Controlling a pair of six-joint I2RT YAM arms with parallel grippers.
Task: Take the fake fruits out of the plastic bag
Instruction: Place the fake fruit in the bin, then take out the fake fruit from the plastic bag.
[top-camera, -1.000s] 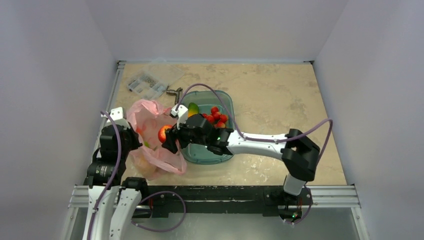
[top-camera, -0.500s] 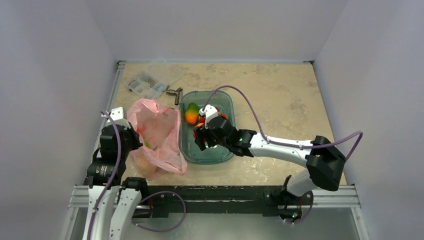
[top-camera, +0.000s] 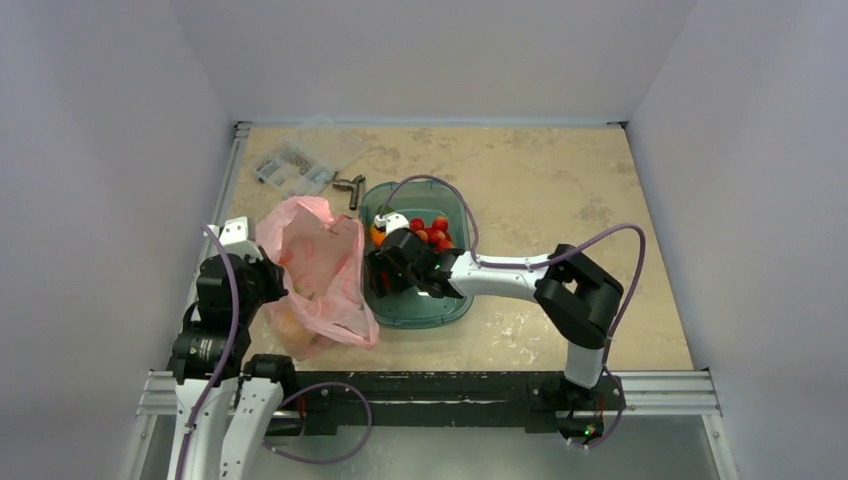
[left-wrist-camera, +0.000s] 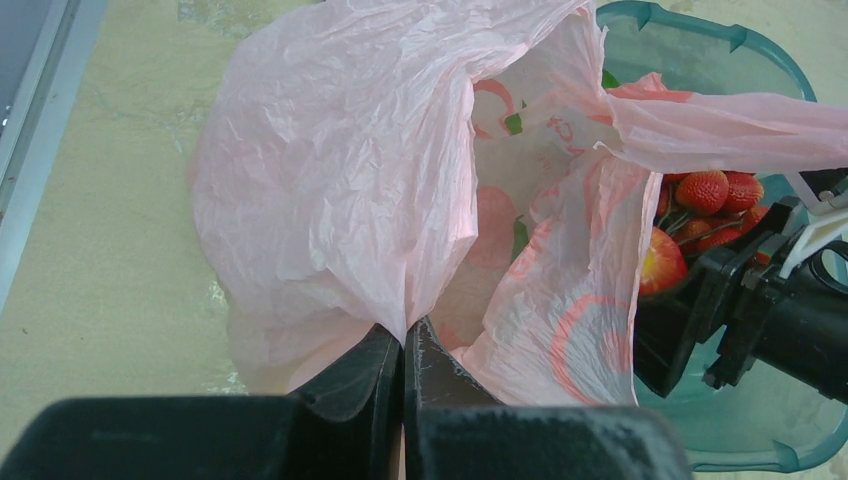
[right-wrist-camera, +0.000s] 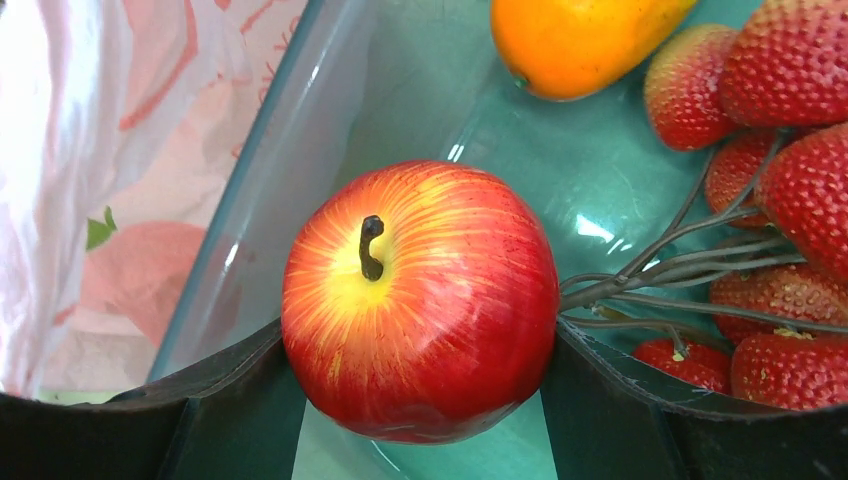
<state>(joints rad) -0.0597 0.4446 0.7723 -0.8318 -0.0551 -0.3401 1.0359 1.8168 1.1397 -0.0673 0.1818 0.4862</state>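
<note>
Holding red apple (right-wrist-camera: 420, 300) in right gripper (right-wrist-camera: 415, 345), inside teal tub (top-camera: 455, 305). Pinching pink bag (left-wrist-camera: 330, 180) in left gripper (left-wrist-camera: 405, 340), left of tub.

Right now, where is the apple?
In the right wrist view, the apple sits gripped in the right gripper over the tub, with the strawberries just to its right.

Top view: red apple (right-wrist-camera: 420, 300) hidden beneath the right gripper (top-camera: 382, 277); contents of the clear parts box (top-camera: 292, 168) too small to tell. On the plastic bag (top-camera: 318, 262), pink film veils whatever lies inside; a peach-orange blur low down, shape unclear. Right wrist view: orange fruit (right-wrist-camera: 575, 40) cut by top edge, strawberries (right-wrist-camera: 790, 120) by right edge. Left wrist view: teal tub (left-wrist-camera: 690, 40) cut at right.
</note>
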